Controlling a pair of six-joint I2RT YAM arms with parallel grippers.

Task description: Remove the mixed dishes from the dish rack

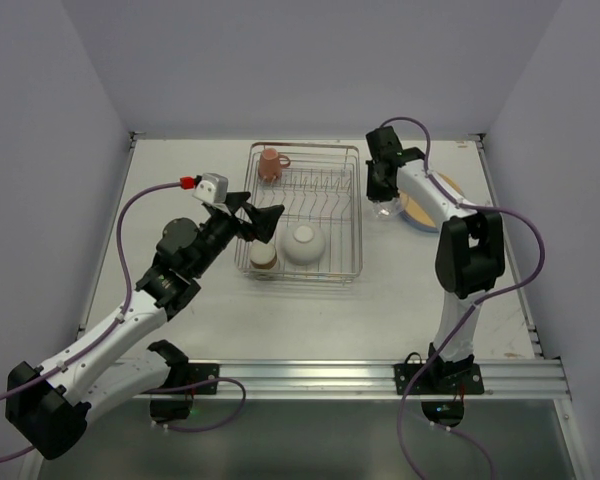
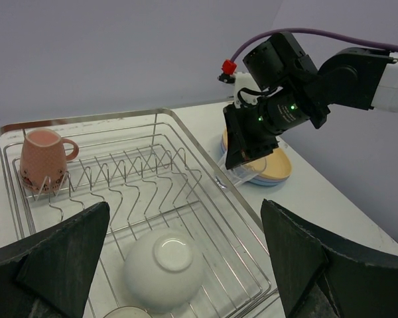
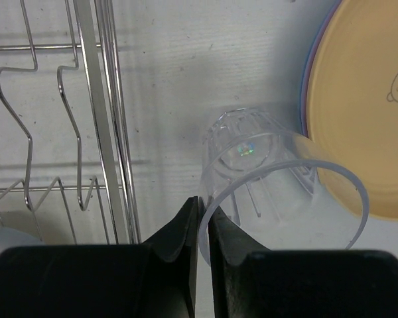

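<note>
Within the dish rack (image 1: 358,200), the mug (image 1: 271,164) is set far left, bowl (image 1: 304,244) and cup (image 1: 264,258) near. The glass (image 3: 265,165) is placed between rack and plates (image 3: 365,119).

White table (image 1: 280,320) between plain lilac-grey walls (image 1: 310,60)

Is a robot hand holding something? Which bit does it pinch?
The right gripper pinches the clear glass by its rim wall. The left gripper is open, holding nothing.
</note>
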